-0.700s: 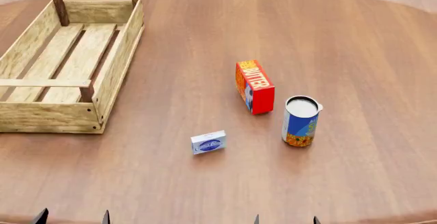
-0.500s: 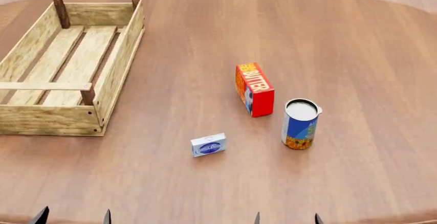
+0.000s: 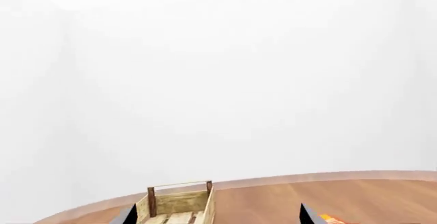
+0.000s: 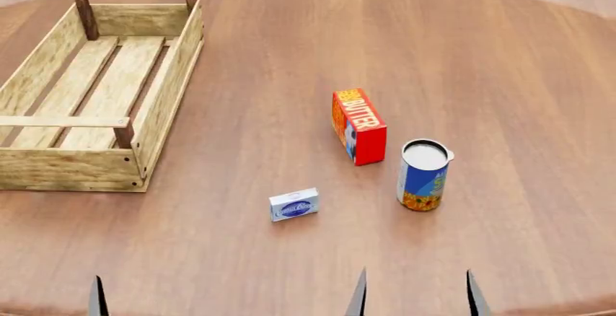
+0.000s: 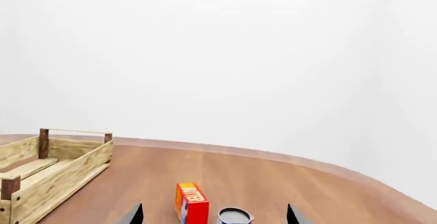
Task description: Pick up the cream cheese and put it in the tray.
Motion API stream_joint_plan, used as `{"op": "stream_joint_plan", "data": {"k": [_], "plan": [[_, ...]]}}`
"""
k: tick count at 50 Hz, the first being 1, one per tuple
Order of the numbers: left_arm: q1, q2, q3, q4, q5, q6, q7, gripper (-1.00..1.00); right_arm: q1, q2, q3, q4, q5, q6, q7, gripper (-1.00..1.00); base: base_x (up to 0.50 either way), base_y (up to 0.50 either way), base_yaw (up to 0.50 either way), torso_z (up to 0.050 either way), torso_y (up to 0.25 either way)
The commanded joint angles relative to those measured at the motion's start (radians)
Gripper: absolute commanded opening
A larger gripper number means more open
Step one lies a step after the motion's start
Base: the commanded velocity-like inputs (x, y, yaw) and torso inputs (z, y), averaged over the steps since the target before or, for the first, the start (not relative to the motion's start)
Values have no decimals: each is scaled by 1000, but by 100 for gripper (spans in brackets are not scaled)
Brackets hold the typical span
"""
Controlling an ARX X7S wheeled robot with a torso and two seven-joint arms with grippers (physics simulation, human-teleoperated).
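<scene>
Cream cheese [image 4: 293,205] flat on table [image 4: 500,71], lower centre of head view; tray [image 4: 94,92] upper left, well apart. Right gripper [image 4: 412,296] spread wide, empty. Left gripper [image 3: 216,215] likewise open, empty.

The cream cheese [image 4: 293,204] is white with a blue oval logo. The tray [image 4: 164,98] is pale wood with dark brown corner posts. The butter box [image 4: 359,125] is red-orange, the can [image 4: 423,174] blue and orange, and the worktop [image 4: 481,63] reddish-brown woodgrain.
</scene>
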Motion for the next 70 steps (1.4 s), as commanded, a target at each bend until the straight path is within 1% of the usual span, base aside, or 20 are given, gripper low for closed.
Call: {"op": "stream_joint_plan", "data": {"k": [1,6,9,13,16,44,70], "plan": [[124,-17,36,199,104,106,-66,100,-85,19,-39,-231,-92,-19,62,100,0,0,0,0,0],[166,-26,31,257,127,156,-98,100,-122,31,-67,-308,-135,-59,75,100,0,0,0,0,0],[177,-30,28,265,141,180,-117,100,-135,44,-86,-322,-165,-96,85,100,0,0,0,0,0],[193,-40,30,276,142,214,-137,100,-153,63,-109,-327,-258,-179,119,100,0,0,0,0,0],[198,-43,30,275,157,236,-152,100,-157,74,-114,-322,-269,-210,133,100,0,0,0,0,0],[138,-76,-1,238,124,185,-203,100,-130,109,-118,-277,-233,-210,166,100,0,0,0,0,0],[117,-91,25,217,138,149,-223,100,-112,120,-134,-261,-240,-175,181,100,11,46,0,0,0]]}}
